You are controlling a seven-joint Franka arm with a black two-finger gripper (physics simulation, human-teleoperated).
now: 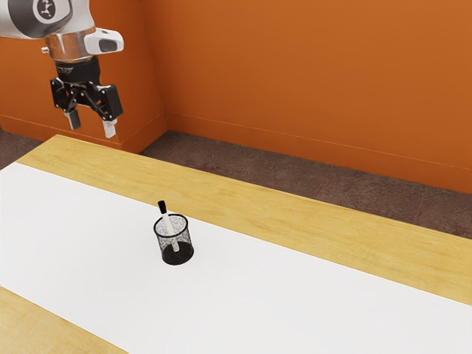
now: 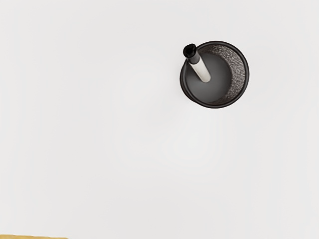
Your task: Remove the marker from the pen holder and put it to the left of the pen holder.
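Hand [image 1: 92, 128] spread, marker [image 1: 162, 208] in pen holder [image 1: 182, 252]

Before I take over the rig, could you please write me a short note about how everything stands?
Gripper: open and empty, raised above the table, away from the pen holder.
Marker: in the pen holder, leaning on its rim, black end up.
Pen holder: upright on the white strip.
Done: nothing of the task yet.
Left: grasp the marker, lift it out, lay it left of the holder, release.
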